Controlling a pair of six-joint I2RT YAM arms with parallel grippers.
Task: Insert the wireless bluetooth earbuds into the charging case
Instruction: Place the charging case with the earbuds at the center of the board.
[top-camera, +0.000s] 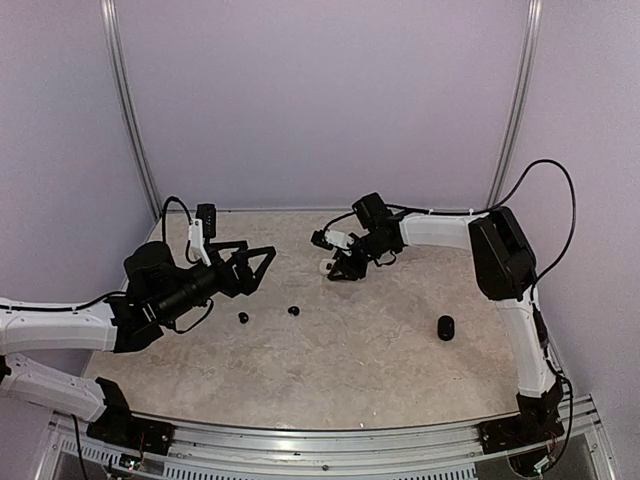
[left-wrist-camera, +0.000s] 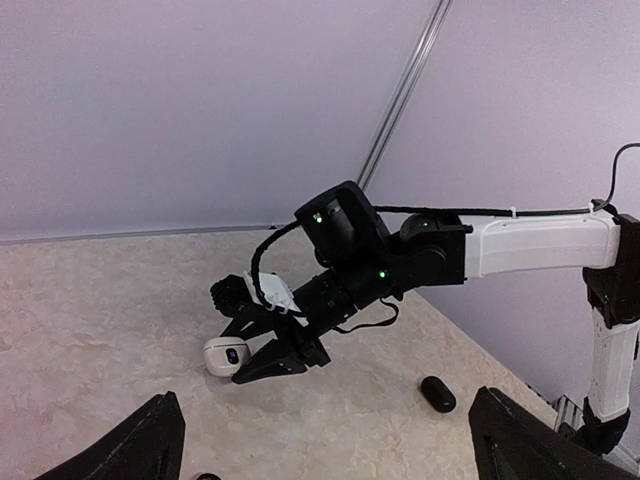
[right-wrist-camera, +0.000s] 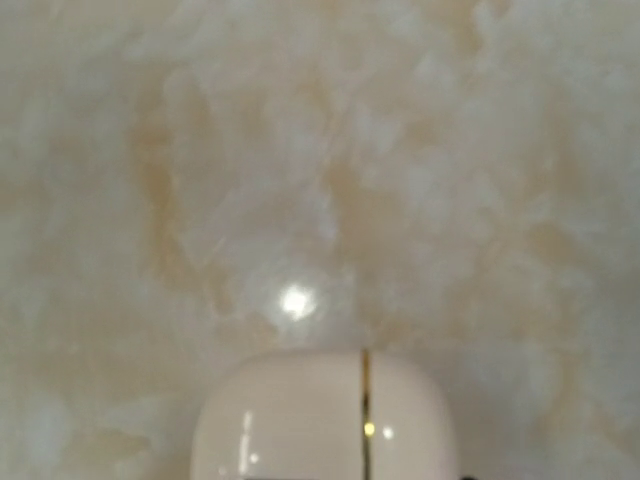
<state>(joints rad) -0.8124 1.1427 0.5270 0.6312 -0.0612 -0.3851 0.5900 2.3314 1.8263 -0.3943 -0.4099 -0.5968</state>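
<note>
Setting: a robot test cell in a lab. Evidence:
- Plain lilac panels (top-camera: 320, 100) enclose the table (top-camera: 350, 370) at 9, 12 and 3 o'clock.
- Metal posts (top-camera: 128, 110) stand in the rear corners.
- A slotted aluminium rail (top-camera: 320, 440) at 6 o'clock carries two robot arms (top-camera: 440, 232).
- Cables (top-camera: 574, 205) run exposed.

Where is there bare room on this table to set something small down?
The widest bare patch is the near-centre marble-patterned tabletop, bordered by the two glossy black earbuds, the black pebble-shaped case and the front rail. The far middle is crowded: the open left hand faces the right hand gripping the white rounded case.
</note>
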